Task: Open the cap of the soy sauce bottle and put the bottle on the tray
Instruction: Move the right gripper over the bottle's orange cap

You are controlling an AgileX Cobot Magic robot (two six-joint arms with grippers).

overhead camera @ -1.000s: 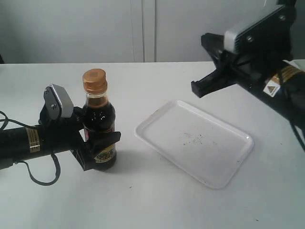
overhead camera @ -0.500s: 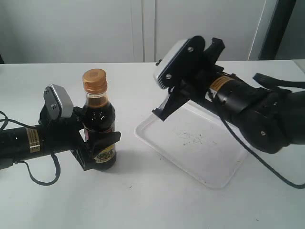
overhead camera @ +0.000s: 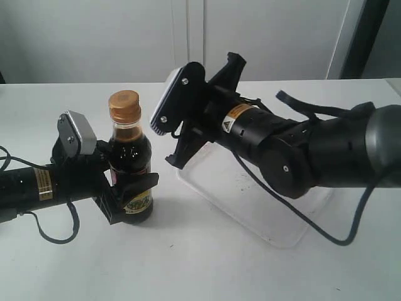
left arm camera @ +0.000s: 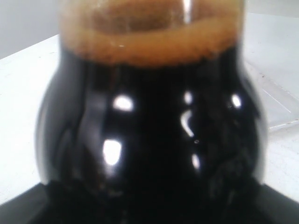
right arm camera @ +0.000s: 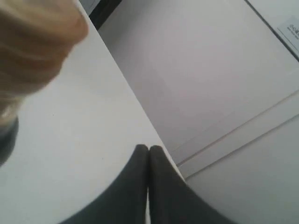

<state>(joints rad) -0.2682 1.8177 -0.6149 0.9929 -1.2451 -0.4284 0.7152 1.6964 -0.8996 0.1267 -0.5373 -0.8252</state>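
Note:
The soy sauce bottle [overhead camera: 131, 157] stands upright on the table left of the tray, its dark glass filling the left wrist view [left arm camera: 149, 130]. Its copper-gold cap [overhead camera: 124, 105] is down on the neck and shows as a blur in the right wrist view [right arm camera: 32, 37]. My left gripper [overhead camera: 128, 191] is shut on the bottle's lower body. My right gripper [overhead camera: 170, 160] hangs shut and empty just right of the bottle, about level with its shoulder, its fingertips [right arm camera: 142, 150] pressed together. The white tray [overhead camera: 282, 233] lies partly hidden under the right arm.
A white tabletop [overhead camera: 207, 269] carries everything. A pale wall or cabinet front [overhead camera: 188, 37] runs behind the table's far edge. The right arm's black body [overhead camera: 294, 150] spans the space above the tray. The tray's rim [left arm camera: 275, 109] shows beside the bottle.
My right arm has swung leftward across the tray, bringing its shut gripper close to the bottle. The left gripper and the bottle have not moved.

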